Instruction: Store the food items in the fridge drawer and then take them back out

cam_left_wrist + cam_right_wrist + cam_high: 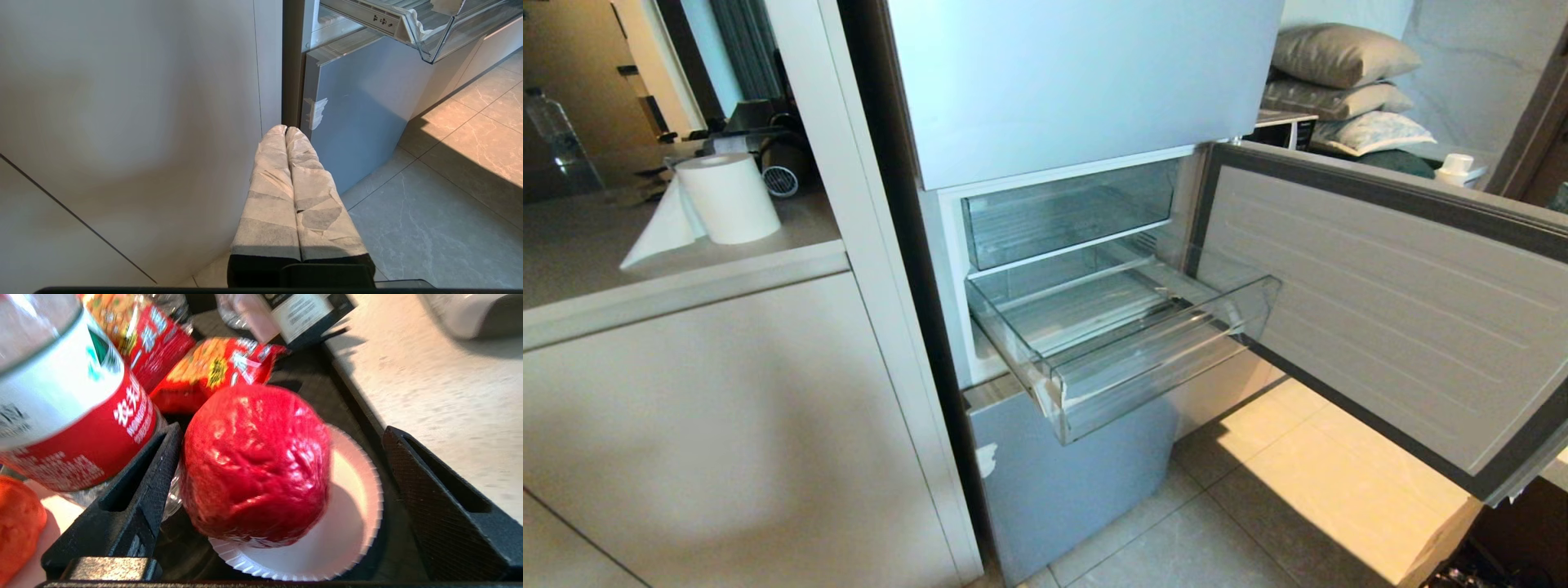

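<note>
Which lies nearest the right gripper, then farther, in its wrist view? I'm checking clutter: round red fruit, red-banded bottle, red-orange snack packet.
1. Round red fruit, on a white paper plate, between the open fingers.
2. Red-banded bottle, just outside one finger.
3. Red-orange snack packet, beyond the fruit.

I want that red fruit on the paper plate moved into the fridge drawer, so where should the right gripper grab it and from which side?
Across its widest middle, continuing the current approach: the open right gripper already straddles the red fruit. It is round and sits free on the paper plate; the bottle crowds one finger, so close gently.

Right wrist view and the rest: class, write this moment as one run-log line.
right gripper: open around apple on paper plate | left gripper: shut, parked low by fridge | drawer: pulled out, empty
</note>
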`<state>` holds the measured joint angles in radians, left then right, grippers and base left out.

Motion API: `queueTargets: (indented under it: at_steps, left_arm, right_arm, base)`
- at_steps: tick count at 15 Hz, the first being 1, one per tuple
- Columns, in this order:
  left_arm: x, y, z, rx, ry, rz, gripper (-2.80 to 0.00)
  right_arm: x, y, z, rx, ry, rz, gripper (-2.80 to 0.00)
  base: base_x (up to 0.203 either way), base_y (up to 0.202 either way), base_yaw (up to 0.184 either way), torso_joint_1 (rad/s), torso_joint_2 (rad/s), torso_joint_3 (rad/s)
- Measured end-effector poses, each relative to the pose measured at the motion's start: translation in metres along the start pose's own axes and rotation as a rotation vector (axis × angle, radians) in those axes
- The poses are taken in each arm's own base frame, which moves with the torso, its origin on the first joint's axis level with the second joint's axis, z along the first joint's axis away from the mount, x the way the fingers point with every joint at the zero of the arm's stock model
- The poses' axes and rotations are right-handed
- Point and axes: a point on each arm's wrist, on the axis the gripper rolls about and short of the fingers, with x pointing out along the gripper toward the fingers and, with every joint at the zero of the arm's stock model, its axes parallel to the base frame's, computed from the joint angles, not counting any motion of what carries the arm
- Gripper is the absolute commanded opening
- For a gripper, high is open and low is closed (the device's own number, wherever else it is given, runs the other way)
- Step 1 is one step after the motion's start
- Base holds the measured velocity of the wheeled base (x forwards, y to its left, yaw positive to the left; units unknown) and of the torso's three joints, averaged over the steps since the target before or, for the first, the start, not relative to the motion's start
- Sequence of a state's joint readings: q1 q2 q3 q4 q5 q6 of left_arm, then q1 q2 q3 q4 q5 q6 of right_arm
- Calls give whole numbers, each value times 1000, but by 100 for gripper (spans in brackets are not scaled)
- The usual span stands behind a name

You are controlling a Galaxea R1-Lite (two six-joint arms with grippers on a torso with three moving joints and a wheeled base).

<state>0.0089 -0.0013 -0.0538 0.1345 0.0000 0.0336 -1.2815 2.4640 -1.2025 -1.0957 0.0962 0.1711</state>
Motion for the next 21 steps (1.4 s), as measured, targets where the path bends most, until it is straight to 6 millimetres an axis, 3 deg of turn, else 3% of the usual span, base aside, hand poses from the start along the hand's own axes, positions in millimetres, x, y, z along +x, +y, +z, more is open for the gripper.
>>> queueTargets:
  at_steps: [4, 5, 11, 16, 18, 21]
  left_arm:
    - [0, 0, 0, 0, 0, 0, -280]
    - [0, 0, 0, 0, 0, 0, -280]
    - [0, 0, 0, -1, 0, 0, -280]
    - [0, 0, 0, 0, 0, 0, -280]
    - [0, 0, 0, 0, 0, 0, -280]
    - [0, 0, 0, 0, 0, 0, -280]
  right_arm:
    - [8, -1, -10, 0, 11, 13, 0]
    - [9, -1, -12, 0, 14, 14, -280]
    - [7, 0, -12, 3, 38, 10, -280]
    - [-8, -1, 10, 6, 39, -2, -280]
    - [-24, -4, 31, 10, 35, -19, -280]
    - [-62, -2, 94, 17, -63, -31, -280]
  base:
    - [0, 0, 0, 0, 0, 0]
    - [0, 0, 0, 0, 0, 0]
    - [0, 0, 0, 0, 0, 0]
    - [0, 0, 0, 0, 0, 0]
    - [0, 0, 0, 0, 0, 0]
    - [0, 0, 0, 0, 0, 0]
